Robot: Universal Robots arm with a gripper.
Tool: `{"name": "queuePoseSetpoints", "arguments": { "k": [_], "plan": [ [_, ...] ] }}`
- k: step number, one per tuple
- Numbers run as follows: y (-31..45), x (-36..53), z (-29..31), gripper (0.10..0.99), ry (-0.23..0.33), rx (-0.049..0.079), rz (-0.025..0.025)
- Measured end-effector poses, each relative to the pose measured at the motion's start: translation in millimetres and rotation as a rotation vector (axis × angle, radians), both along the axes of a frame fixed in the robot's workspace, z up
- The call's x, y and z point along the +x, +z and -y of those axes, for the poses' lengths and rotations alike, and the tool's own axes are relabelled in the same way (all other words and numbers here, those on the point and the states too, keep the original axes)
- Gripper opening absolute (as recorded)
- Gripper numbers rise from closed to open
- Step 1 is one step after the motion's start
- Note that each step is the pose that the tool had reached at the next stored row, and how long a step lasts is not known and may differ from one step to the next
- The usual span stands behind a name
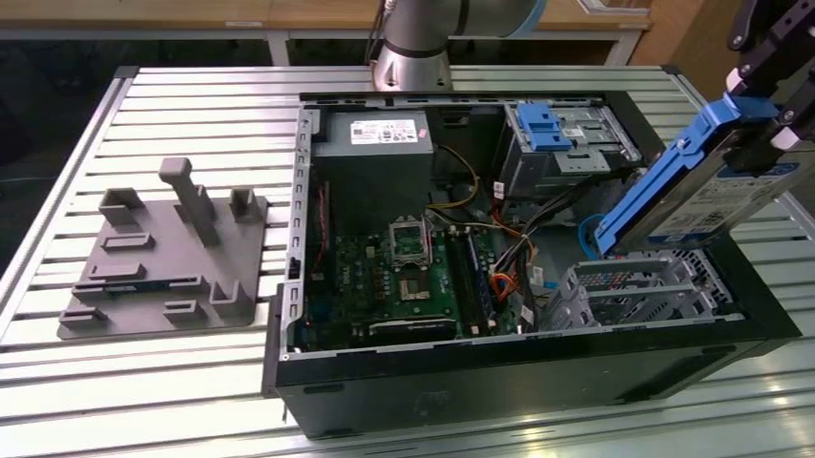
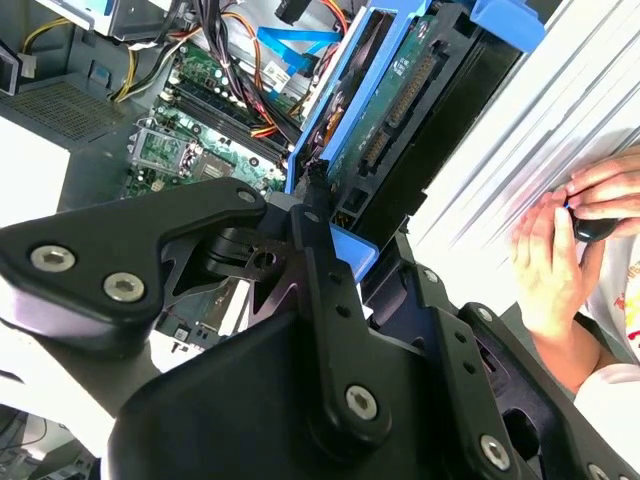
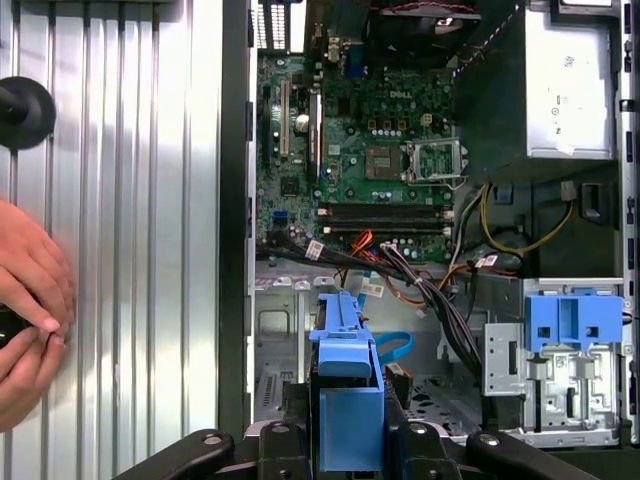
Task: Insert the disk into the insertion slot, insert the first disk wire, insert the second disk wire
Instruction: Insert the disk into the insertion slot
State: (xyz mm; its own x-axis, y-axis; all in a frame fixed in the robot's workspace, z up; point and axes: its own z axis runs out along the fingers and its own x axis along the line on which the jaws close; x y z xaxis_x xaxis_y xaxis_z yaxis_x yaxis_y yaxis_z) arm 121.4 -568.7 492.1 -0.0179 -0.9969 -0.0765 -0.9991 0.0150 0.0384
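- Far on the exterior view's left: grey moulded fixture plate (image 1: 153,272) with upright posts, flat on the slatted metal table (image 1: 76,391).
- Toward the middle: open black computer case (image 1: 510,391), side panel off. Inside, power supply (image 1: 376,129) at the far end and green motherboard (image 1: 421,277) nearer the camera.
- Behind the case: grey robot arm base (image 1: 414,43).
- Right of the power supply: grey metal bay (image 1: 586,143) carrying a blue latch piece (image 1: 541,126).
- Lower, beside the motherboard: loose bundle of black, orange and yellow wires (image 1: 510,258), with a light-blue flat cable (image 1: 589,232) looping next to it.
- Near corner of the case, on the exterior view's right: insertion slot (image 1: 643,291), a perforated silver drive cage, open at the top.
- Directly above it: disk (image 1: 720,196), silver with a white label in a bright blue carrier. Steeply tilted in the air, lower end just over the slot's opening, not seated; contact between the two not discernible.
- Top right: gripper (image 1: 768,100), fingers closed narrow on the upper end of the blue carrier, black finger bars on either side of the frame in both wrist views.
- In the second wrist view: green circuit-board underside of the disk facing the camera, motherboard beyond it.
- Beside the case, over the slatted table: a person's hands (image 2: 560,250), pinching a small dark object.
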Motion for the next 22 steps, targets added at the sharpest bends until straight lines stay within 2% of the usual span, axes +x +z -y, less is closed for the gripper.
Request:
{"name": "queuePoseSetpoints", "arguments": {
  "k": [22],
  "plan": [
    [-7.2, 1.6, 0.0, 0.361, 0.000, 0.000, 0.0000]
  ]
}}
